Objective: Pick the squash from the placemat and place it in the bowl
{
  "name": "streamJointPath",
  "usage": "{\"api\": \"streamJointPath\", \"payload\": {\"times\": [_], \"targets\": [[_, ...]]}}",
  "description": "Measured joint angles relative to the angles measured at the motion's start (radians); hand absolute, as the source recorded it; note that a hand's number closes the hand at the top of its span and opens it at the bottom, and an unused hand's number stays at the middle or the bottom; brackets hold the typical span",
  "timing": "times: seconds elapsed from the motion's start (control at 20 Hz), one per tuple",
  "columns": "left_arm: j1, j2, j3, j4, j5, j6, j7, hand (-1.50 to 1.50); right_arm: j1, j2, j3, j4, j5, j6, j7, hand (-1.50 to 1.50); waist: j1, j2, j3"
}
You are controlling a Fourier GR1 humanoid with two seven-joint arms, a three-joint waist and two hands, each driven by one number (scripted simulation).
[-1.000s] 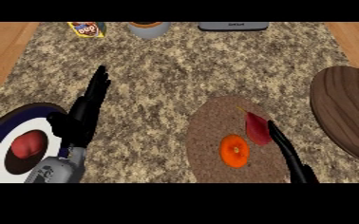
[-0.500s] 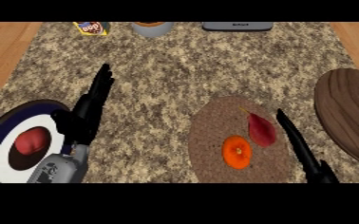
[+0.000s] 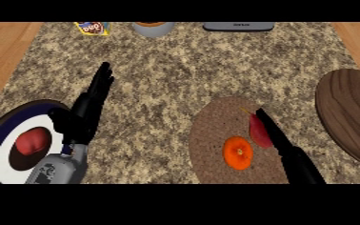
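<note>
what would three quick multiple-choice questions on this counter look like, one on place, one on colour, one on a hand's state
1. Where does the orange squash lie?
A. on the round brown placemat
B. in the wooden bowl
C. on the plate at the left

2. What colour is the item on the plate at the left?
A. green
B. red
C. white

3. How is the left hand?
A. curled round the squash
B. pinching the plate's rim
C. open, fingers straight, holding nothing

Answers:
1 A: the squash sits on the placemat, beside a red item.
2 B: the item in the plate's middle is red.
3 C: its fingers stretch straight over the counter.
</note>
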Motion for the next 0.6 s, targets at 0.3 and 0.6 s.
{"api": "streamJointPath", "payload": {"times": [0.3, 0.6], "targets": [[0.003, -0.039, 0.032, 0.029, -0.039, -0.023, -0.018, 0.0, 0.058, 0.021, -0.042, 0.037, -0.03, 0.057, -0.101, -1.5, -0.004, 0.0, 0.001], [0.022, -0.062, 0.05, 0.02, -0.061, -0.041, -0.017, 0.0, 0.128, 0.051, -0.091, 0.053, -0.09, 0.072, -0.24, -1.5, -0.006, -0.001, 0.001]]}}
